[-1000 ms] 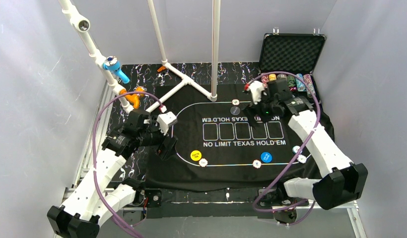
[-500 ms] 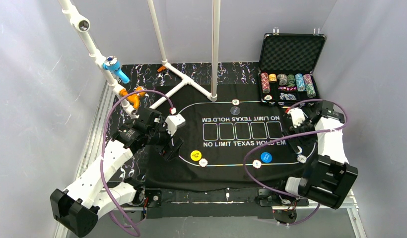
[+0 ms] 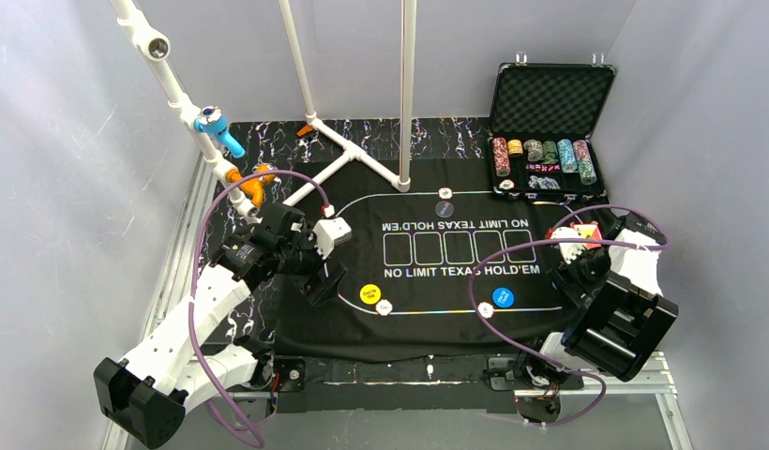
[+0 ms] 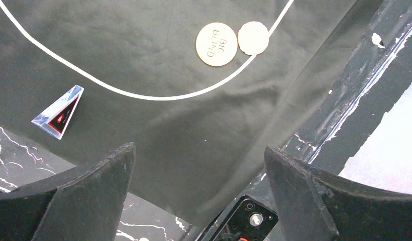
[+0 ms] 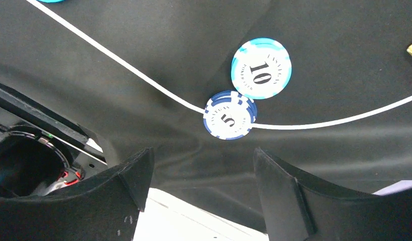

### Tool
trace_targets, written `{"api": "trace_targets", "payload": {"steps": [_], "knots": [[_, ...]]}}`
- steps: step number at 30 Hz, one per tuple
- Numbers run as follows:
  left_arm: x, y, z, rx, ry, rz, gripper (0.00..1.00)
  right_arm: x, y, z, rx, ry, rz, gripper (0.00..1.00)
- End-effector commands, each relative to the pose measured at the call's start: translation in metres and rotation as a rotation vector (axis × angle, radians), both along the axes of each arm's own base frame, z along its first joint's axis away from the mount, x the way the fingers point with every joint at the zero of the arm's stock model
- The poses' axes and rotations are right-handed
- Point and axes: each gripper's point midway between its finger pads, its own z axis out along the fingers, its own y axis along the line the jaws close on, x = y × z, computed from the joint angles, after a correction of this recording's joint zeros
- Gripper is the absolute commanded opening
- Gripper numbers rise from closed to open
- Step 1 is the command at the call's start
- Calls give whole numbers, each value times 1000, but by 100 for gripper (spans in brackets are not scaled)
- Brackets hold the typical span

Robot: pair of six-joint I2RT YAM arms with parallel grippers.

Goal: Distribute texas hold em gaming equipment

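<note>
Black foam-lined case open, chip stacks inside, left jaws wide, right jaws apart, both empty

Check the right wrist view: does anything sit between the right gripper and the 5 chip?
Nothing visible does. The right gripper, jaws apart, faces the 5 chip across bare felt mat; the 10 chip lies beyond it.

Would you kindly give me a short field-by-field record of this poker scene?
Left tool: open, empty, above black felt mat
Near it: yellow round "BIG BLIND" disc beside pale round chip
Right tool: open, empty
Below it: dark-blue "5" chip on white line, light-blue "10" chip beside
Case: black foam-lined case, open, chip stacks inside
</note>
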Motion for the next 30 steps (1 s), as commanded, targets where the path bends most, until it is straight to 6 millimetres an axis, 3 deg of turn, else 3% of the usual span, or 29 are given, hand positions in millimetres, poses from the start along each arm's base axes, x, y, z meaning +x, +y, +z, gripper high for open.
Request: {"api": "trace_targets", "payload": {"steps": [1, 9, 30], "knots": [[-7, 0, 6, -14, 0, -17, 99, 7, -6, -2, -21, -44, 87, 78], [-10, -3, 6, -31, 6, -28, 99, 10, -15, -14, -25, -20, 93, 72], [-8, -6, 9, -41, 11, -28, 99, 11, -17, -40, -11, 3, 77, 70]]}}
